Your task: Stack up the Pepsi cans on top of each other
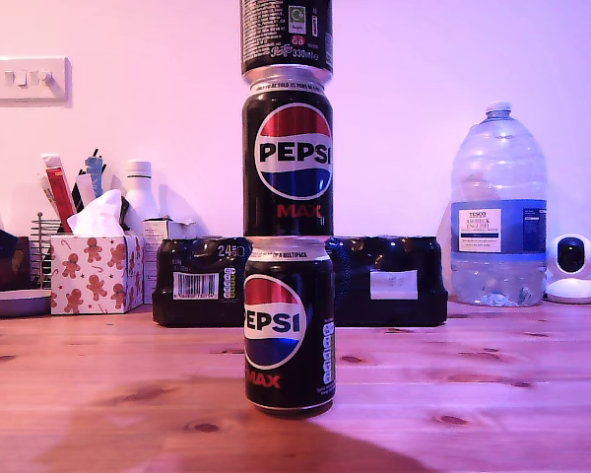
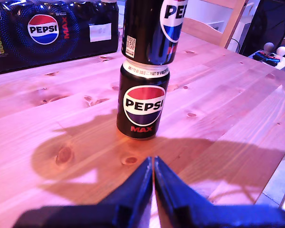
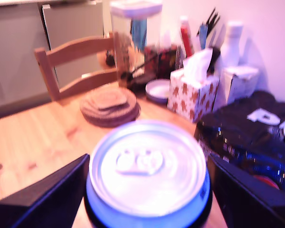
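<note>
Care is needed as the third black aluminium Pepsi can [image 3: 147,173], seated atop two stacked black cans [image 1: 288,241] on the wooden counter [image 1: 473,394], is straddled by my second end effector [image 3: 147,194], spread wide, while my first end effector [image 2: 153,183] is held closed nearby.

wall: plain pale wall [image 1: 473,59] with white light switch [image 1: 30,79] | furniture: knotty pine wooden table [image 1: 492,394], slatted wooden chair [image 3: 71,64] beside it | light: pink-purple tint, soft shadows on tabletop
</note>
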